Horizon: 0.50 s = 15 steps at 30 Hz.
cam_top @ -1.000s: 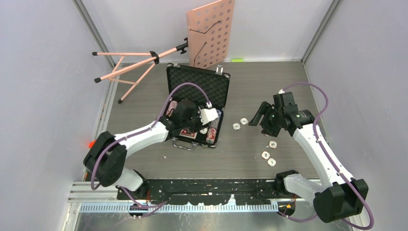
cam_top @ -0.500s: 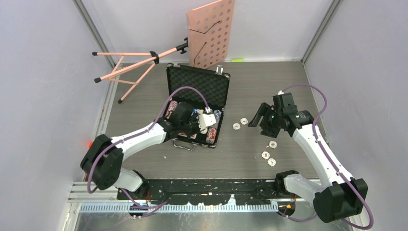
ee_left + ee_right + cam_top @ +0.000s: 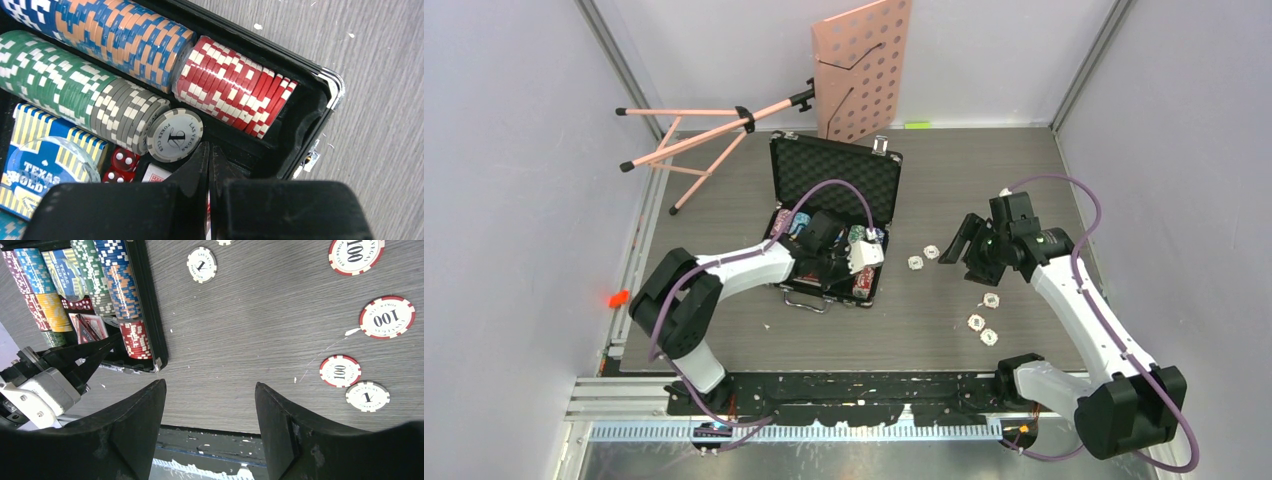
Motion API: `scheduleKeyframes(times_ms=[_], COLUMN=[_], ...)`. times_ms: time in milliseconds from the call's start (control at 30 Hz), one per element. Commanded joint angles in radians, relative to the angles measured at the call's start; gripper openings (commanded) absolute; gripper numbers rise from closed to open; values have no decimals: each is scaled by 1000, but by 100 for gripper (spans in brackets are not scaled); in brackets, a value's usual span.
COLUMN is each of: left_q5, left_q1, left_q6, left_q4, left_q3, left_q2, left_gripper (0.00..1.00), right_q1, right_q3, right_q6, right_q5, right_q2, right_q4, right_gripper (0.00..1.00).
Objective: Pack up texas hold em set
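The black case [image 3: 834, 178] lies open with its foam lid up. Its tray holds rows of red chips [image 3: 232, 92], green chips [image 3: 45, 80] and blue-and-orange chips [image 3: 120, 35], red dice [image 3: 124, 161] and a card deck [image 3: 45, 170]. My left gripper [image 3: 209, 147] is shut and empty inside the case [image 3: 852, 272]. Its tips are just right of a grey-white chip [image 3: 176, 135] at the end of its row. My right gripper [image 3: 210, 385] hangs open over bare table [image 3: 959, 240]. Loose chips [image 3: 991, 299] lie scattered to its right, some red [image 3: 387, 316], some white [image 3: 202, 264].
A pink perforated music stand [image 3: 864, 70] leans at the back with its tripod [image 3: 694, 140] lying to the left of the case. Grey walls close in the table on three sides. The arm bases and a rail [image 3: 854, 385] run along the near edge.
The left gripper has shut and shifted right over the case tray, with its elbow swinging inward. The right arm has hardly moved.
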Motion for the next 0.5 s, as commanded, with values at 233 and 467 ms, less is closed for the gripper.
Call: scheduleKeyframes(times_ms=[233, 467], left_q5=[-51, -92], left_q1=[4, 3], left_q6=[34, 24], left_q4=[67, 148], left_q3=[58, 50], left_q2=[60, 70], left_gripper=[0, 0], right_q1=[-4, -4], right_q3=[24, 21], right_q6=[-11, -11], right_q5=[-7, -4], right_q2=[34, 33], right_q4=[38, 38], right_gripper=[72, 72])
